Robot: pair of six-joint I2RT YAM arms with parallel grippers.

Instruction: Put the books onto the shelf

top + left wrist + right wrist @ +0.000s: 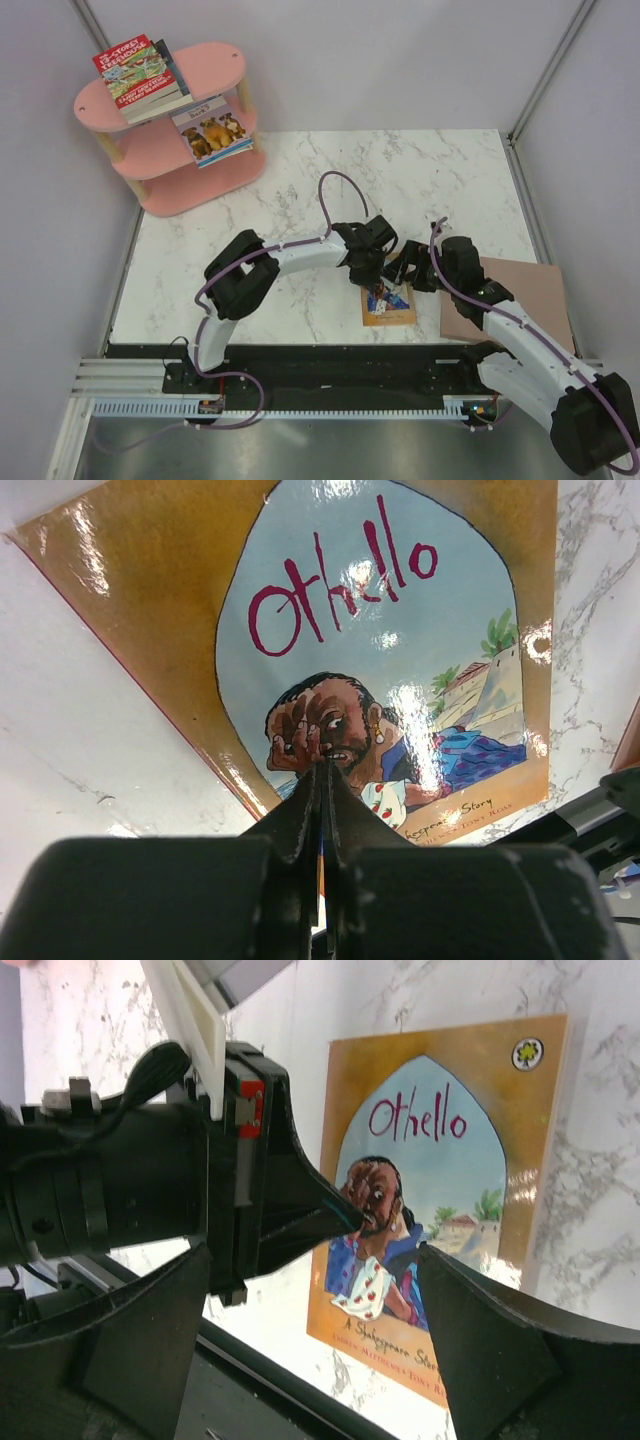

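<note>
Beneath closed left jaws lies the book.

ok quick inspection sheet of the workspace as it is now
surface: white marble table
job's things: Othello book flat on the table; pink shelf far left, treehouse book atop a stack on the top tier, puppies book on the middle tier
clutter: brown board at the right edge, under the right arm
grippers: left gripper shut, tips at the Othello cover; right gripper open beside it, holding nothing
cables: purple cable loops over the left arm
surroundings: plain grey walls
</note>
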